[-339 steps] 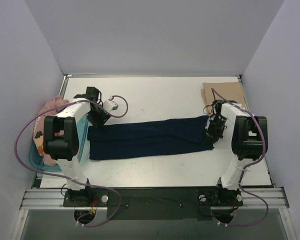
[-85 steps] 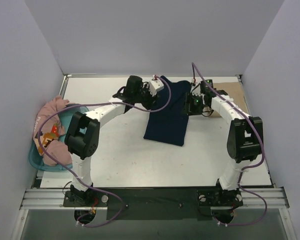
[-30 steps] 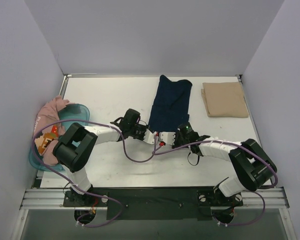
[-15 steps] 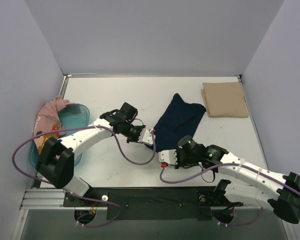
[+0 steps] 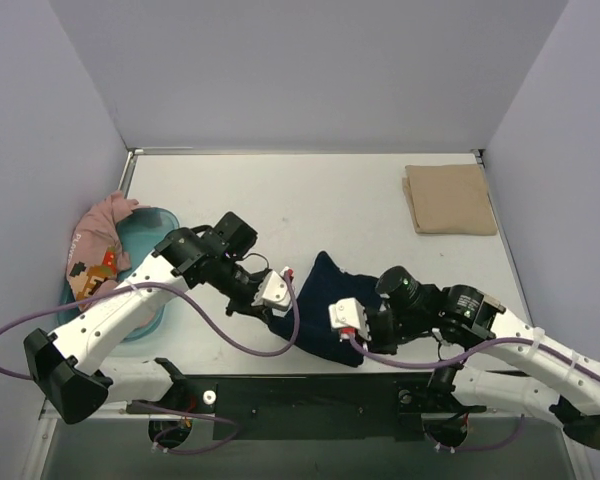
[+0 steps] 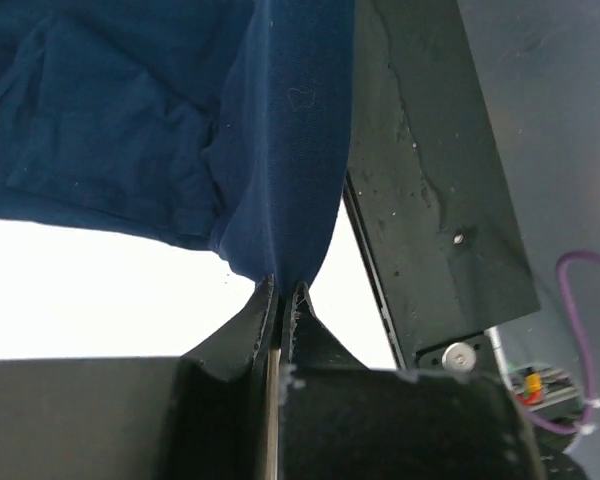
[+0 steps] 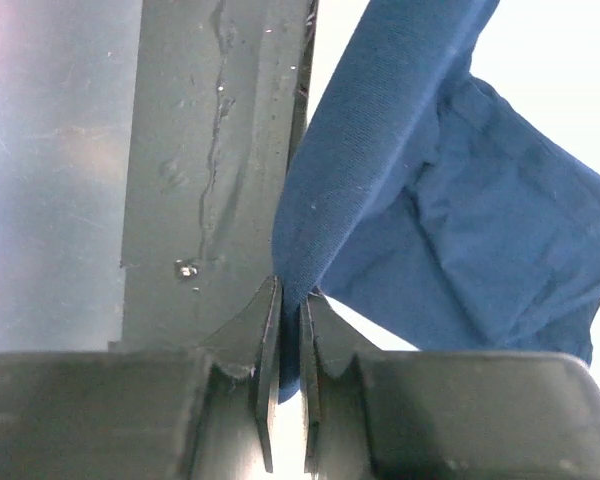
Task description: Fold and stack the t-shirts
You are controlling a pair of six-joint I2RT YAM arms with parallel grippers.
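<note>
The dark navy t-shirt [image 5: 318, 290] hangs bunched between both grippers at the table's near edge. My left gripper [image 5: 279, 298] is shut on its left corner; the left wrist view shows the cloth [image 6: 180, 120] pinched between the closed fingertips of that gripper [image 6: 283, 292]. My right gripper [image 5: 342, 324] is shut on the other corner, with a fold of navy cloth [image 7: 460, 220] running into its narrow gap [image 7: 292, 295]. The tan-beige t-shirt [image 5: 450, 198] lies folded at the back right. The pink t-shirt [image 5: 95, 255] is piled in the tub at the left.
The teal tub [image 5: 150, 228] stands at the table's left edge. The black base rail [image 5: 310, 395] runs along the near edge, just below both grippers, and shows in the wrist views [image 6: 430, 200] [image 7: 210, 150]. Purple cables loop off both arms.
Both grippers have drawn the navy t-shirt back from mid-table to the near edge, still shut on it. The cloth has gone from spread out to bunched between them.
</note>
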